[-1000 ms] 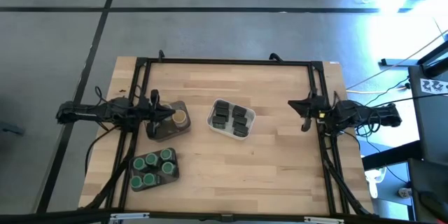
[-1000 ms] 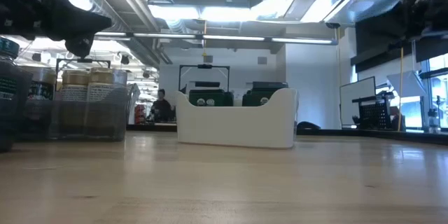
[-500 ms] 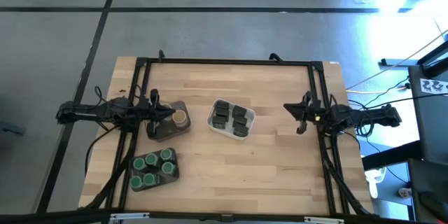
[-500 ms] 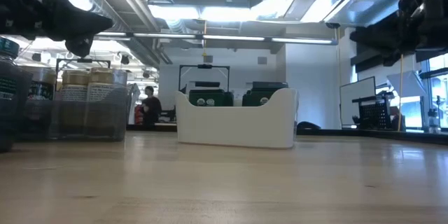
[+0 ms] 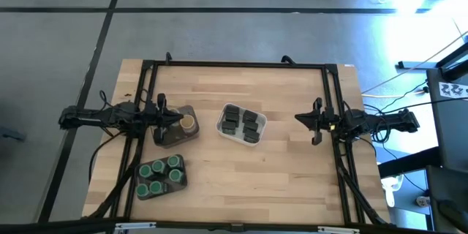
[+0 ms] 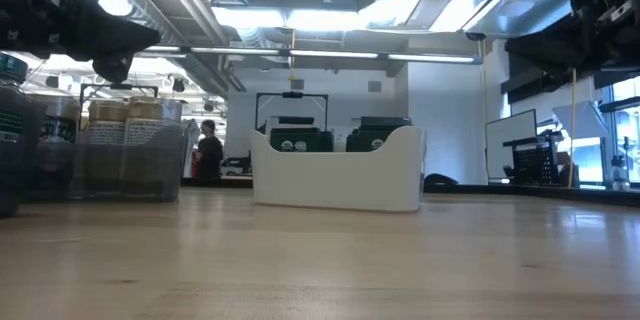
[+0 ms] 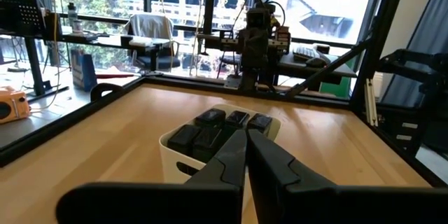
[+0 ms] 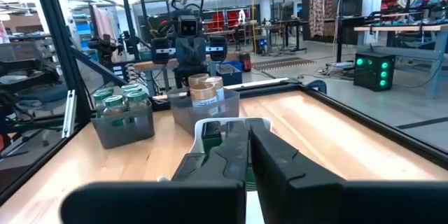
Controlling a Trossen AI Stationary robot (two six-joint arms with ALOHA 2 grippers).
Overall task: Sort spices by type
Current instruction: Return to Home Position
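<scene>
Since the dark tins sit in the white tray, I'd draw the right gripper, fingers together and empty, straight back and level, the left gripper likewise pinched by the tan-topped jars.

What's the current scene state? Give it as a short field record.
dark tins: in white tray, table centre
tan-topped jars: in grey tray, below left claw
green-lidded jars: in second grey tray, table's left side
left claw: shut, empty, above the tan-topped jars
right claw: shut, empty, over bare table right of white tray
</scene>
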